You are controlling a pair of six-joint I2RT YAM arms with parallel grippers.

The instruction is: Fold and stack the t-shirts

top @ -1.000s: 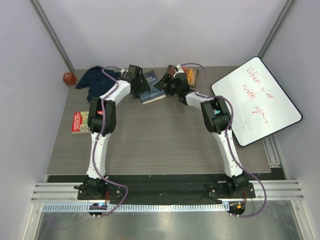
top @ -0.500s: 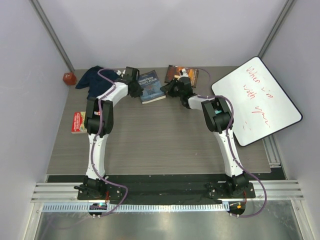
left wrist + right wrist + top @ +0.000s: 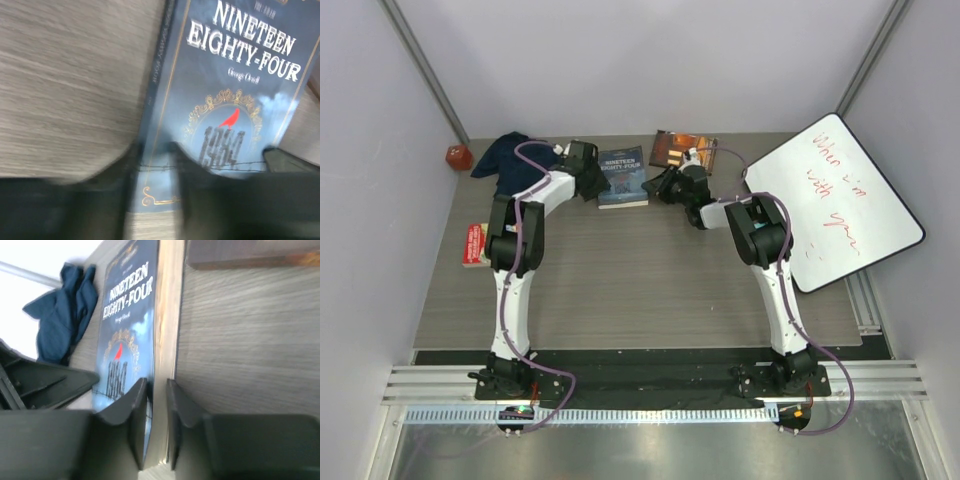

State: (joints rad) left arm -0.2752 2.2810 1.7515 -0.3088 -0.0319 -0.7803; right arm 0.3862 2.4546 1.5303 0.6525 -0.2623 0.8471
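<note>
One t-shirt, dark navy and crumpled, lies at the table's back left corner, and it also shows in the right wrist view as a t-shirt heap. Neither gripper touches it. Both grippers are at a blue book titled Nineteen Eighty-Four. My left gripper is partly open at its left spine edge; the wrist view shows the book cover with the gripper straddling the spine corner. My right gripper clamps the page edge of the book, gripper fingers above and below it.
A brown book lies behind the right gripper. A red book sits at the table's left edge, and a red ball lies off the back left corner. A whiteboard with red writing leans at the right.
Both grippers have partly closed at the blue book. The book has turned from tilted to square and stayed about in place.
</note>
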